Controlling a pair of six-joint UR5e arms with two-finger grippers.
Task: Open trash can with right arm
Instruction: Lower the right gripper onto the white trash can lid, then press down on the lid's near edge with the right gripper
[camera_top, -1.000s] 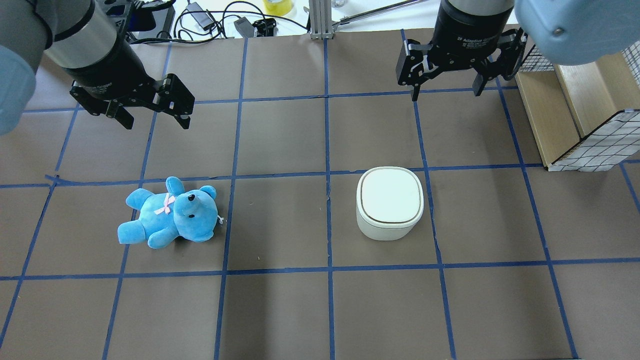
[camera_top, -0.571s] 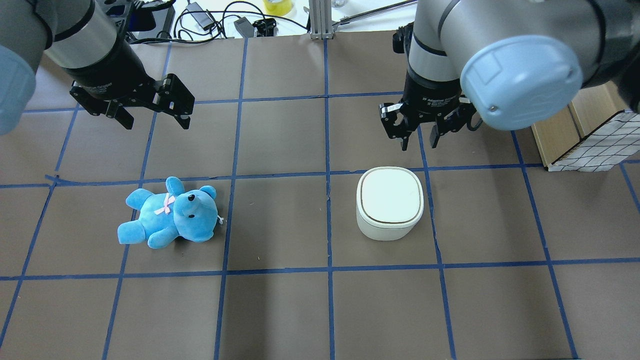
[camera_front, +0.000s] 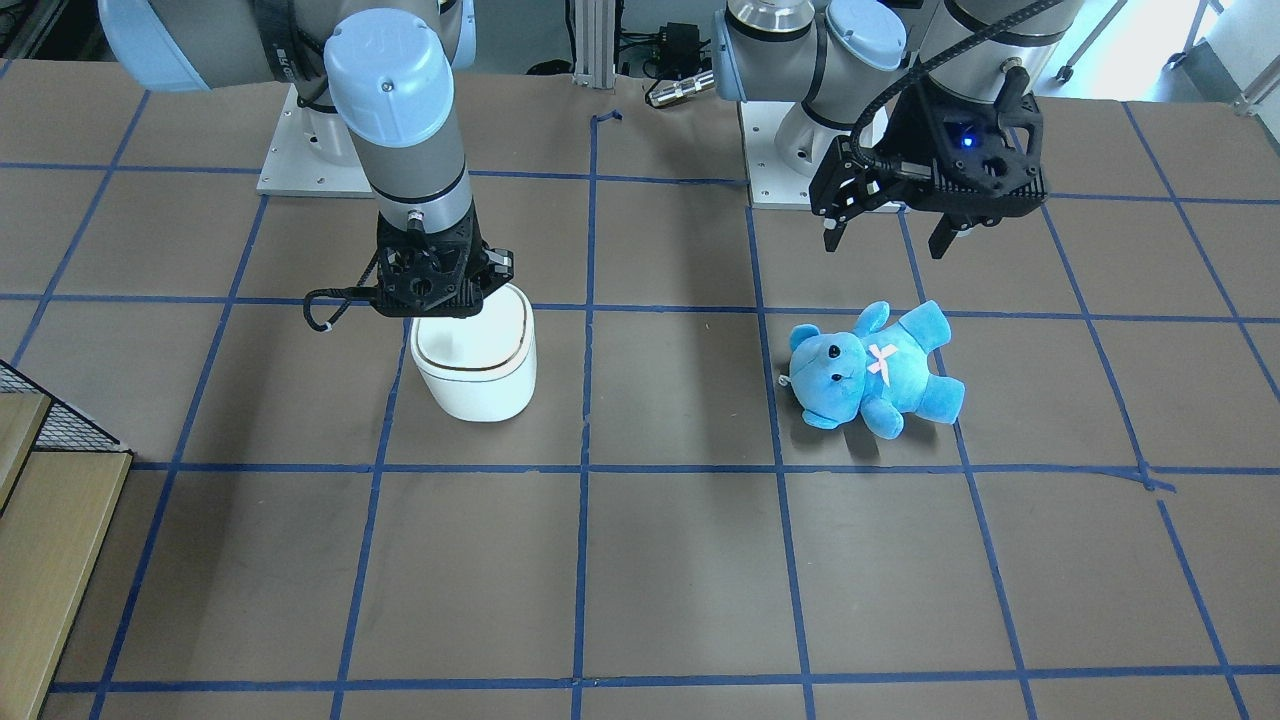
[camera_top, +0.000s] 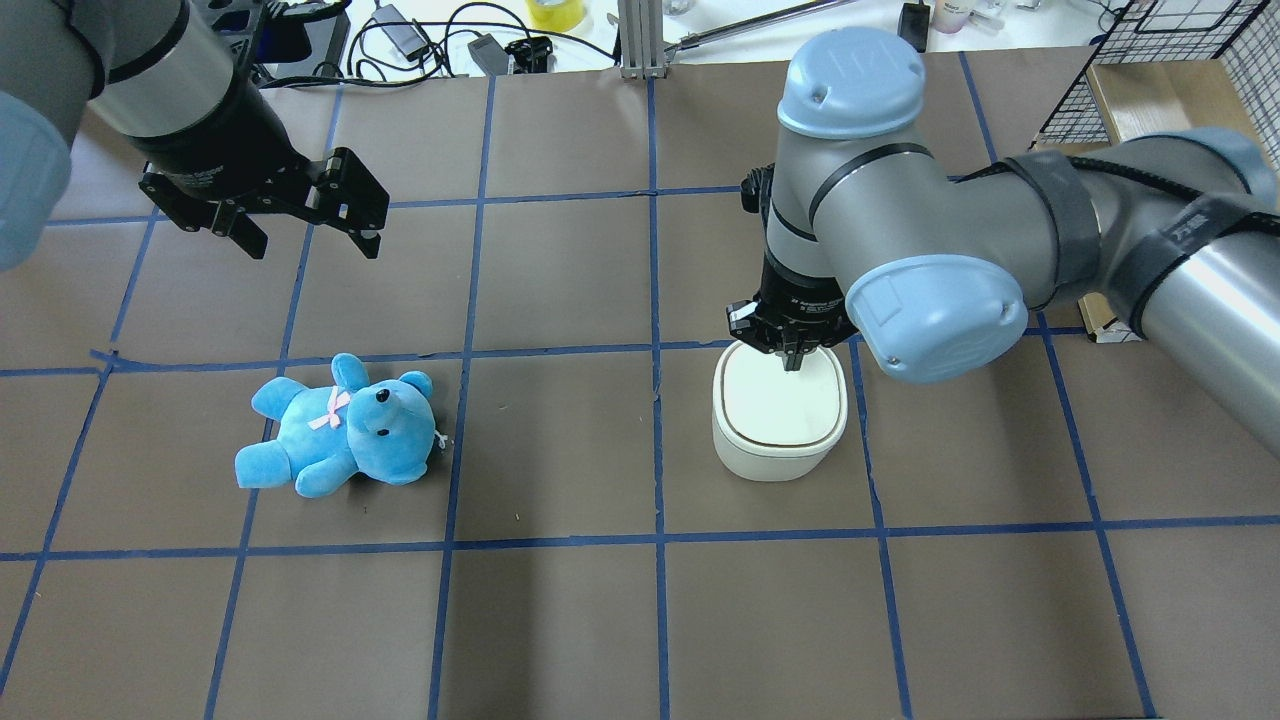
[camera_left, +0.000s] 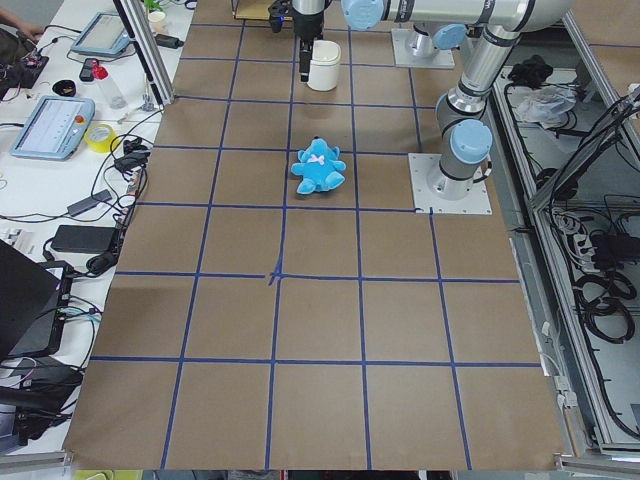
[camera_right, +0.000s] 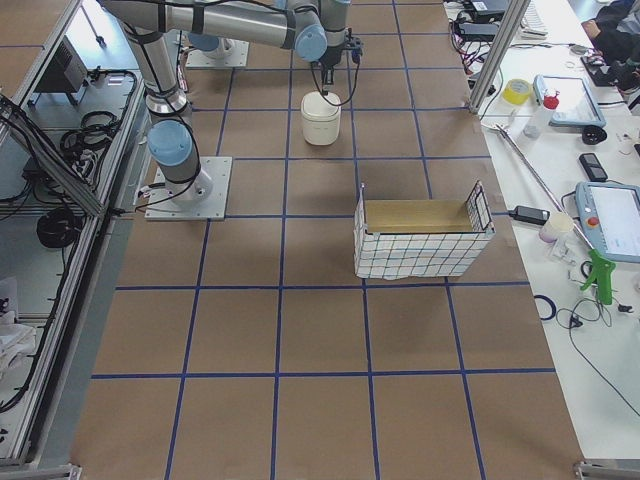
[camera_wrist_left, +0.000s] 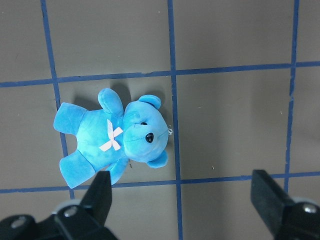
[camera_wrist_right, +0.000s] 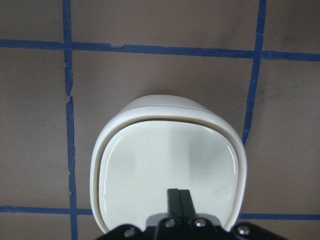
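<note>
- At the brown-papered, blue-taped table (camera_top: 560, 620), right of centre, a small white rounded-square plastic trash can (camera_top: 778, 440) stands upright, lid flush within its brown seam, bare paper along every edge.
- The right arm's black gripper (camera_top: 790, 364) points down over the lid, fingers pressed together; contact unclear.
- The left gripper (camera_top: 312, 243) hangs spread wide beyond a blue plush teddy bear (camera_top: 340, 430), well apart from the can.

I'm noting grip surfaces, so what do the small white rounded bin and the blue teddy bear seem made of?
The small white rounded bin looks like glossy hard plastic: its lid mirrors light in soft streaks. The blue teddy bear looks like matte plush fabric, fuzzy at the edges.
</note>
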